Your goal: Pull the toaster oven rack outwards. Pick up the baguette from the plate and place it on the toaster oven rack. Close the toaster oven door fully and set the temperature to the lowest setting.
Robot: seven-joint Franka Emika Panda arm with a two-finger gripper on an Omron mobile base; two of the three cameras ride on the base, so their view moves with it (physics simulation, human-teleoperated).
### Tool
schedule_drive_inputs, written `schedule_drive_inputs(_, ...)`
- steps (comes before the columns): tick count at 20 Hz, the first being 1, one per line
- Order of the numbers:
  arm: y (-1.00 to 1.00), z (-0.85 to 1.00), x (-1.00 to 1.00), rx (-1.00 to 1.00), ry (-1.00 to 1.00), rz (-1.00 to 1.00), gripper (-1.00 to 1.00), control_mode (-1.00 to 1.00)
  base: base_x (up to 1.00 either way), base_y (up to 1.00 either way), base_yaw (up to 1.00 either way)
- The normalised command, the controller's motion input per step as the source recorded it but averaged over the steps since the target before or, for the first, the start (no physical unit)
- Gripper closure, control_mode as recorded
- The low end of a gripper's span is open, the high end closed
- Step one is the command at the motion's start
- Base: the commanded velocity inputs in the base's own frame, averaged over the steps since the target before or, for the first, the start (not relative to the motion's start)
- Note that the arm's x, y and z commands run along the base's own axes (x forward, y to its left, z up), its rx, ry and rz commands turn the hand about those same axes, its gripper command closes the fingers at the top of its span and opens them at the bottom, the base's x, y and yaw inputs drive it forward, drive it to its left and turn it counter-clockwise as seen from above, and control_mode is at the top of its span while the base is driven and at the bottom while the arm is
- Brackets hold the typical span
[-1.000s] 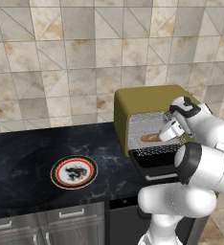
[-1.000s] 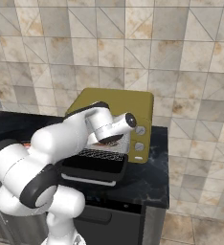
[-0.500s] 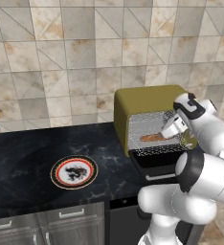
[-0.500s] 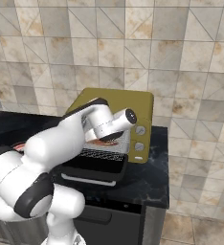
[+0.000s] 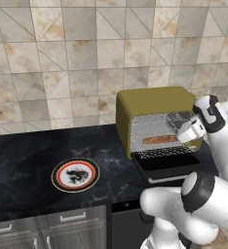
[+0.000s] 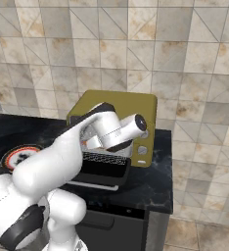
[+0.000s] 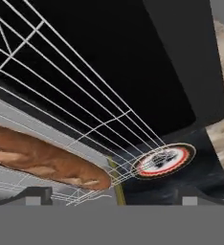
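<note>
The mouth of the toaster oven (image 5: 152, 104) is partly taken up: the toaster oven rack (image 5: 162, 151) is drawn out over the lowered toaster oven door (image 5: 167, 168), and the baguette (image 5: 160, 139) is laid along the rack. The right side of that mouth is blocked by the gripper (image 5: 183, 127), whose fingers are spread wide just beside the baguette's end. The knob panel (image 6: 143, 146) on the oven's right front is partly obstructed by the arm. Left of the oven, the dark surface (image 5: 23, 155) is occupied by the plate (image 5: 75, 174), well apart from the oven, with open room around it.
</note>
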Motion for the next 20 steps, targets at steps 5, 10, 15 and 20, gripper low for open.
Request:
schedule_drive_inputs(5,-0.35,0.05,-1.00,0.03,0.05,0.00,-1.00,-1.00,0.00,0.00,0.00)
schedule_drive_inputs(10,-0.09,0.12,-0.83,-0.01,0.00,0.06,-1.00,-1.00,0.00,0.00,0.00)
schedule_drive_inputs(15,-0.01,0.00,-0.15,-0.12,0.00,0.13,-1.00,-1.00,0.00,0.00,0.00)
schedule_drive_inputs(20,0.00,0.00,0.02,-0.17,0.01,0.12,-1.00,-1.00,0.00,0.00,0.00)
